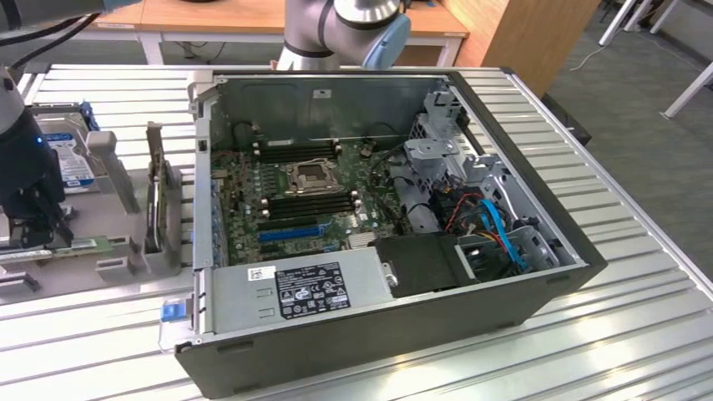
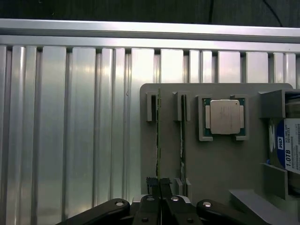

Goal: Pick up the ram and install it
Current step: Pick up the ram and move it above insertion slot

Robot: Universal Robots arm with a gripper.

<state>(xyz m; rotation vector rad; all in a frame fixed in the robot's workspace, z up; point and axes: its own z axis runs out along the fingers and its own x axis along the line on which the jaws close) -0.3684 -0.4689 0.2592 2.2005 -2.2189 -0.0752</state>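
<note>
looking at the wrist view, the ram [image 2: 158, 136] stands on its long edge in a grey holder tray [image 2: 211, 164] on the ribbed metal counter [image 2: 70, 131]. there's a second stick [image 2: 182, 140] just beside it and a cpu [image 2: 225, 117] past that. in the exterior view the same ram [image 1: 87, 245] is at the far left, well apart from the open pc case [image 1: 334, 100] where the black slots [image 1: 300, 205] are.

handling-wise i'd guess it's super light and stiff but thin, so it'd be easy to flex or crack if you torque it. the chips and the contact edge won't like being squeezed or scraped either. best place to take it is across the two flat faces, near the middle of the top edge, so it hangs level and doesn't swing.

the claw [image 2: 159, 183] looks like it's doing about that. its fingers [image 2: 151, 185] are drawn in almost together, with only the board's thickness between them, pinching the ram's upper edge. can't tell whether the stick is lifted clear of its holder or seated in it.
</note>
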